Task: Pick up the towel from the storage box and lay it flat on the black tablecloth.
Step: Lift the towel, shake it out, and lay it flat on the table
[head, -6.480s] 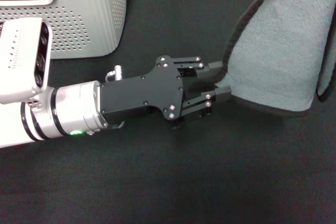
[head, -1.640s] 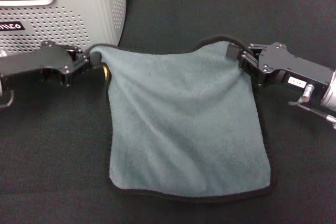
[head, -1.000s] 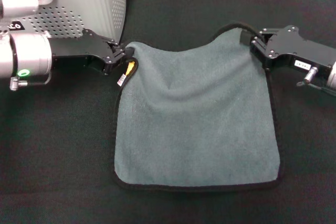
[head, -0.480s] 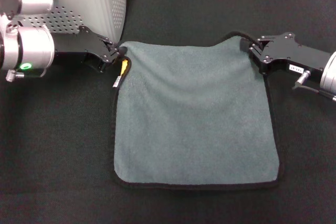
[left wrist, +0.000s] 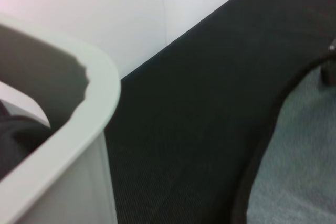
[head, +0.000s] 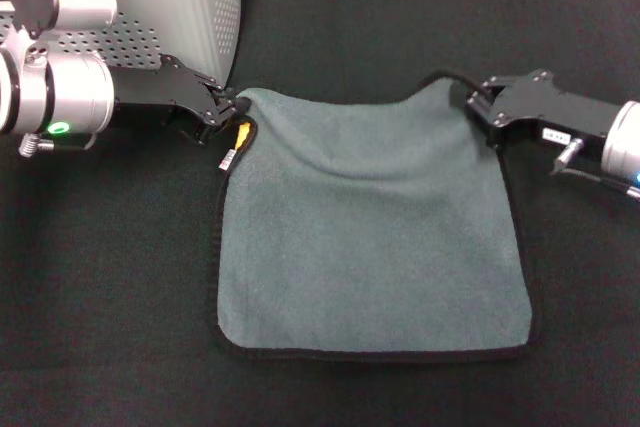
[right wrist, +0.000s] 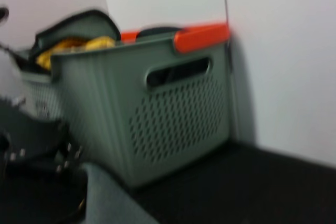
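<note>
Grey-green soft square towel with thin black edging (head: 370, 237) lies spread on the plain black finely textured tablecloth (head: 330, 27), centre of the head view, grey-green face up. Near edge and both side edges lie flat and roughly straight; near corners rounded. Far edge sags in a shallow curve between the two far corners, both held slightly raised. A sliver of yellow and a small white tag show at the far-left corner.

Left gripper (head: 228, 107), black, comes in from the left of the frame, jaws clamped on the towel's far-left corner. Right gripper (head: 478, 107), black, comes in from the right, jaws clamped on the far-right corner. Silver wrist segments sit behind both; a green light shows on the left one.

Open room: bare black cloth all round the towel, wide strip on the left, wide band beyond the far edge up to a white wall, narrower strips on the right and near side.

Light grey plastic storage box with rows of small round holes (head: 190, 7) stands at upper left, just behind the left gripper, apart from the towel. In the right wrist view the box (right wrist: 163, 108) shows a handle slot, rounded corner, an orange piece on its rim and a yellow-and-black bunched cloth (right wrist: 79, 40) inside. Left wrist view shows the box's smooth rim (left wrist: 68, 129), black cloth and the towel's dark edging (left wrist: 262, 145).
</note>
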`<act>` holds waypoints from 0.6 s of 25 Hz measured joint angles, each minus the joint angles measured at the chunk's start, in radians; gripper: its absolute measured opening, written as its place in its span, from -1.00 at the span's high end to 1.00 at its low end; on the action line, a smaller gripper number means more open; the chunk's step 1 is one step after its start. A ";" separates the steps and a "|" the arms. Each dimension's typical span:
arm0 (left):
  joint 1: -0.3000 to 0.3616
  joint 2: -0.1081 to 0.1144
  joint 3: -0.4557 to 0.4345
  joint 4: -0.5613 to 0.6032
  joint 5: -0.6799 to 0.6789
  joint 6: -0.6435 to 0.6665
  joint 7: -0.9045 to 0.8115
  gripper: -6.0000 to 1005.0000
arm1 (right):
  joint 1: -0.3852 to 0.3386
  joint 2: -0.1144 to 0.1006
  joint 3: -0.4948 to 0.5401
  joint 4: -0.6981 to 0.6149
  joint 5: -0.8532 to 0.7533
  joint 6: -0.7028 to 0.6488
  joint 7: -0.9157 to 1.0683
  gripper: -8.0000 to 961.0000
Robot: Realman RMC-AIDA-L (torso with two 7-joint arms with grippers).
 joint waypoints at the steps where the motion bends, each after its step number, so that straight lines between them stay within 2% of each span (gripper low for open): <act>1: -0.001 0.000 0.000 0.000 0.001 0.000 -0.011 0.88 | 0.010 0.000 -0.005 0.000 -0.021 0.012 0.023 0.66; 4: -0.002 0.001 -0.001 0.005 -0.001 0.001 -0.028 0.84 | 0.043 -0.003 -0.007 0.000 -0.117 0.045 0.124 0.65; 6: -0.002 0.004 -0.003 0.005 -0.006 0.006 -0.029 0.71 | 0.048 -0.003 -0.001 -0.008 -0.152 0.057 0.154 0.65; 10: 0.010 0.009 -0.005 0.017 -0.011 0.021 -0.024 0.46 | -0.002 0.005 0.006 -0.076 -0.156 0.098 0.151 0.65; 15: 0.052 0.010 -0.008 0.093 -0.015 0.075 -0.021 0.23 | -0.053 -0.005 0.023 -0.134 -0.150 0.103 0.155 0.17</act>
